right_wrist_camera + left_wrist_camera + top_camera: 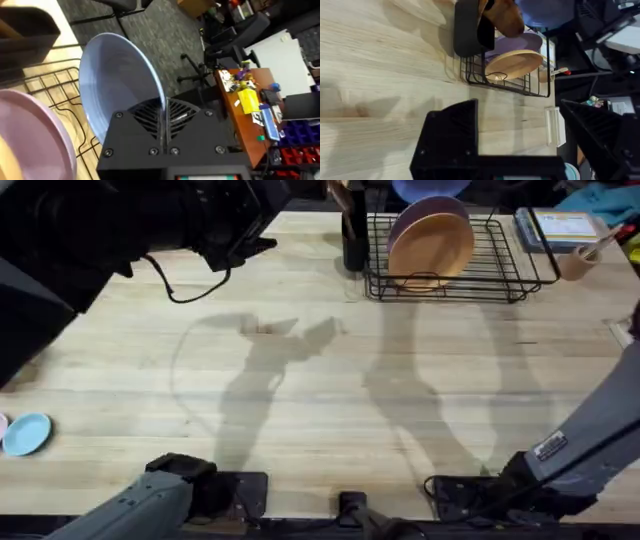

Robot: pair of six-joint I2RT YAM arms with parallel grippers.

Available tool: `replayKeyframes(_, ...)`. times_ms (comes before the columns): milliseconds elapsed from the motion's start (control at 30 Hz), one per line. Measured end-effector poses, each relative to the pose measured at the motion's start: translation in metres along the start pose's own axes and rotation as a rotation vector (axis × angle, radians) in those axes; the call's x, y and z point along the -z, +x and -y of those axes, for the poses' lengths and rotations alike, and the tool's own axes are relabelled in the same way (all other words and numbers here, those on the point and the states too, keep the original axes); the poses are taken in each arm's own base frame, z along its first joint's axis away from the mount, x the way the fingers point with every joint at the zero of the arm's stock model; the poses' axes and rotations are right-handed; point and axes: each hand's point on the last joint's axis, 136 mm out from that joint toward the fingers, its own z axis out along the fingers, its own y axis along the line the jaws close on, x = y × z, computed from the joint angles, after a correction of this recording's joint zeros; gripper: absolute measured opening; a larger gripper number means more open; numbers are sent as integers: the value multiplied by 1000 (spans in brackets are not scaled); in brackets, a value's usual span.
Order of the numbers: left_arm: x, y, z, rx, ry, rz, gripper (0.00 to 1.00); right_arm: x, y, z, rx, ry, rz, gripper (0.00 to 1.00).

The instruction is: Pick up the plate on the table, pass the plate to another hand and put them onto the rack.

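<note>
Light butcher-block planks of the table (320,390) run under both arms' shadows, with the black wire rack (500,280) standing at the far edge, right of centre. Two plates stand upright in the rack's slots: an orange plate (432,248) in front and a purple plate (425,212) touching close behind it. A black utensil holder (353,235) stands just beside the rack's left end.

Above the far side of the rack, the right gripper (163,117) is clamped on the rim of the light-blue plate (117,82), its fingers pressed together over the plate's edge. The plate is held on edge, tilted, clear of the wires, just beyond the purple plate; its top shows over the rack in the overhead view (430,188).

The left gripper (520,135) hangs over the table left of the rack, fingers spread wide with nothing between them.

Right of the rack lie a blue-edged box (560,228) and a tan cup (578,262) with sticks in it. Well apart from the rack, at the table's near-left edge, sits a small light-blue dish (27,434).
</note>
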Motion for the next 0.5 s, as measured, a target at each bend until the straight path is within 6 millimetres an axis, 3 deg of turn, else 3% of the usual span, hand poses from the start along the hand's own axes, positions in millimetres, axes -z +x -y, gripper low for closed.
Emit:
replayKeyframes(200,0,0,0,0,0,0,995,-22,23,-11,-2,-11,0,30)
replayKeyframes(500,0,5,-5,13,-22,-22,995,-35,41,-22,-29,-26,-9,31)
